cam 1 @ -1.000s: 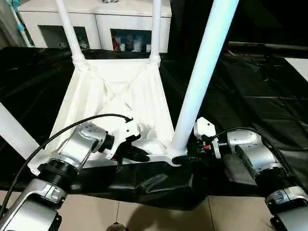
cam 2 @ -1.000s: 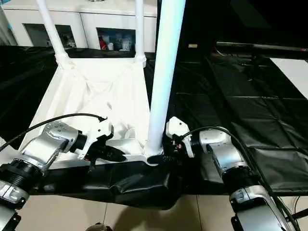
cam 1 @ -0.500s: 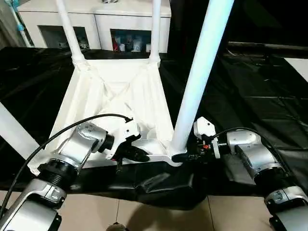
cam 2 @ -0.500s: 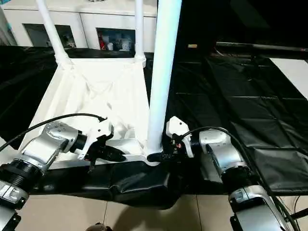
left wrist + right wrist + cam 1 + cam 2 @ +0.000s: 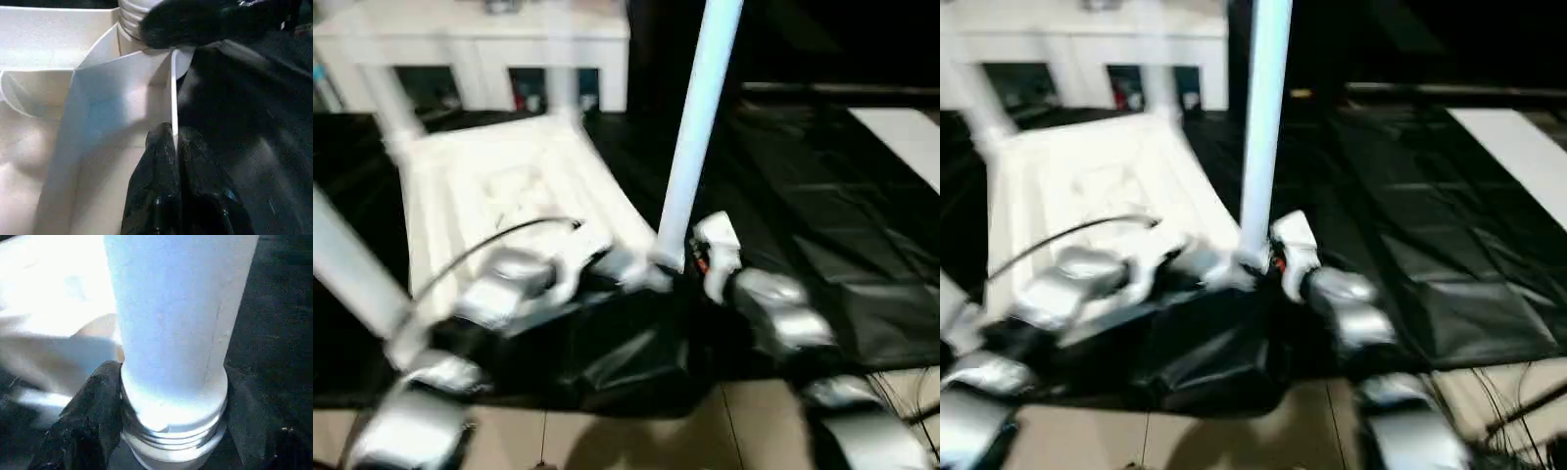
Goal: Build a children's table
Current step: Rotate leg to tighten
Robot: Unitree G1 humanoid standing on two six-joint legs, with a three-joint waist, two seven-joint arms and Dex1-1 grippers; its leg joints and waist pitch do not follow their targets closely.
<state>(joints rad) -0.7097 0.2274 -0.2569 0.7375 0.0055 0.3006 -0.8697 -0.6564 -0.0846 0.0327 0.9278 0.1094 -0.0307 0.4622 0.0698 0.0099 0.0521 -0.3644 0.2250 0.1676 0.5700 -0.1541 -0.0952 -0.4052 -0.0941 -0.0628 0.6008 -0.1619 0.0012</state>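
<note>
Our left end effector (image 5: 173,147) pinches the upturned children's table (image 5: 499,186) by its rim, steadying it, while our right end effector (image 5: 161,431) clasps the leg (image 5: 176,323) at its socket.

1 upturned table (image 5: 499,186), 4 legs (image 5: 697,127), 2 tools (image 5: 173,196), 1 cabinet (image 5: 509,49)
</note>
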